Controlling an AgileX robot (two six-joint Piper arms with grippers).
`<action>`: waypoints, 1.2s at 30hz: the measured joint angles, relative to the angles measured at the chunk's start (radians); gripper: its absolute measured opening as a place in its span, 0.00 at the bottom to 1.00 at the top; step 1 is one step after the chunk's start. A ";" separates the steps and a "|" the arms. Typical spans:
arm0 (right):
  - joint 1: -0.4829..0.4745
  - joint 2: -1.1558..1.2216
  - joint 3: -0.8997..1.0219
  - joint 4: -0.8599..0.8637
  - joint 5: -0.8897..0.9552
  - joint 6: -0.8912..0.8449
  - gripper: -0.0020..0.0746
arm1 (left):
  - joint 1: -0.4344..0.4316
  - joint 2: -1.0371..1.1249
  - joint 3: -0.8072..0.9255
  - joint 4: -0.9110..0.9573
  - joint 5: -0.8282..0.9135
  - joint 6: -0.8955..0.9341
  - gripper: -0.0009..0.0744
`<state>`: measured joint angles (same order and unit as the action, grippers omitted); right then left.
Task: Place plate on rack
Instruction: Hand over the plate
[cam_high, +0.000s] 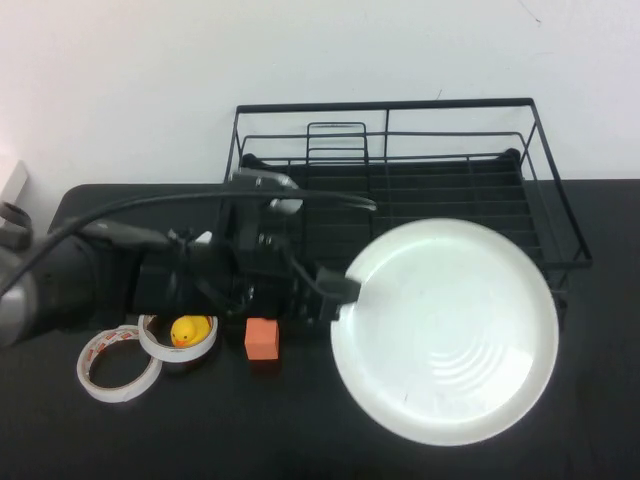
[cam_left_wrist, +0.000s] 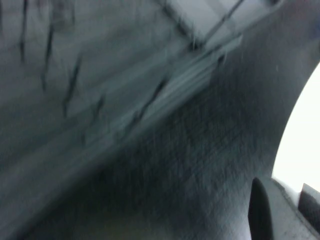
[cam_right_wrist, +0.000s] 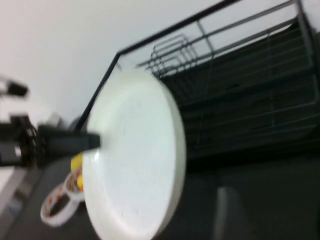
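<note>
Listing from the left edge of the high view: two white-and-red tape rolls lie flat on the black table (cam_high: 600, 420) at lower left, the outer tape roll (cam_high: 118, 363) just touching the inner tape roll (cam_high: 178, 337). A yellow rubber duck (cam_high: 189, 329) sits inside the inner ring. Right of these, an orange block (cam_high: 262, 339) stands on the table, near the duck's roll but apart from it.

Above these items, the left arm (cam_high: 90, 275) reaches across from the left edge toward centre. The left gripper (cam_high: 338, 296) sits at centre frame, its fingers pinching the left rim of the plate (cam_high: 445, 330). The plate, large, round and white, fills the lower right of centre, held off the table and tilted, as the right wrist view confirms with the plate (cam_right_wrist: 134, 157) seen at a slant.

Behind, across the upper middle and right, stands the rack (cam_high: 480, 190), black wire with tall railings and a small upright divider at its back left. The plate overlaps the rack's front rail in the frame; whether they touch cannot be told.

The right gripper shows only in part, at the bottom of the right wrist view.
</note>
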<state>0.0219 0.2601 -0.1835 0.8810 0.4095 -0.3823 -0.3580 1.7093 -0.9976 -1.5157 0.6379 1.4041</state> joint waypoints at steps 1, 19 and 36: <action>0.000 0.051 -0.041 0.000 0.019 -0.033 0.56 | -0.012 -0.032 0.000 0.000 -0.025 0.013 0.01; 0.000 0.811 -0.513 0.310 0.325 -0.756 0.83 | -0.166 -0.180 0.009 0.004 -0.165 0.057 0.01; 0.004 1.022 -0.527 0.542 0.491 -1.162 0.24 | -0.166 -0.232 0.009 0.013 -0.184 0.045 0.03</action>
<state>0.0258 1.2818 -0.7102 1.4231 0.9005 -1.5441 -0.5235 1.4777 -0.9884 -1.5027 0.4536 1.4487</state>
